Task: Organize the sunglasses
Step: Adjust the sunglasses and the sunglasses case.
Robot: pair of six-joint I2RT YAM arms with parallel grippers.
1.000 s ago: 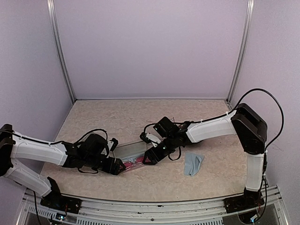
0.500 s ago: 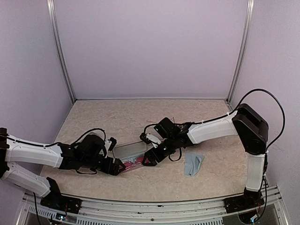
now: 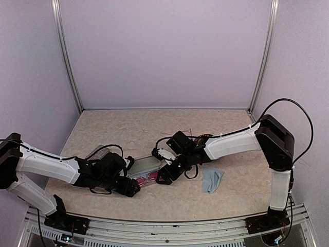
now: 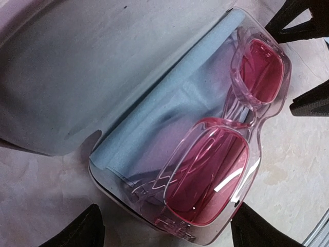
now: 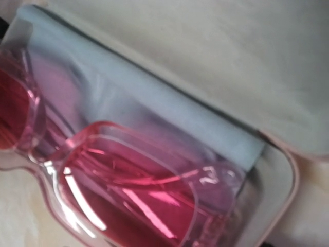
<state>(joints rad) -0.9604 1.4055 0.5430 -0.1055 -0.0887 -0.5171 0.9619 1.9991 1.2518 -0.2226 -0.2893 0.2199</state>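
Observation:
The red-pink sunglasses [image 4: 221, 154] lie folded in an open pale case [image 4: 77, 77], on a light-blue cloth [image 4: 154, 118] that lines it. In the top view the sunglasses [image 3: 149, 178] sit at the near edge of the case [image 3: 143, 165]. My left gripper [image 3: 132, 188] is open, its fingertips [image 4: 77, 231] straddling the case's left end without touching. My right gripper [image 3: 162, 176] is open at the other end, its black fingers [image 4: 311, 100] just beyond the lens. The right wrist view shows the glasses [image 5: 133, 190] close up, with no fingers in sight. The pale pair cannot be made out.
A second light-blue cloth [image 3: 212, 180] lies on the table to the right of the right gripper. A grey oblong thing [image 3: 100, 152] lies behind my left arm. Lilac walls close the table at the left, back and right.
My left gripper has barely moved and is still at the case's left end. My right gripper has edged slightly left. The glasses and case have not moved.

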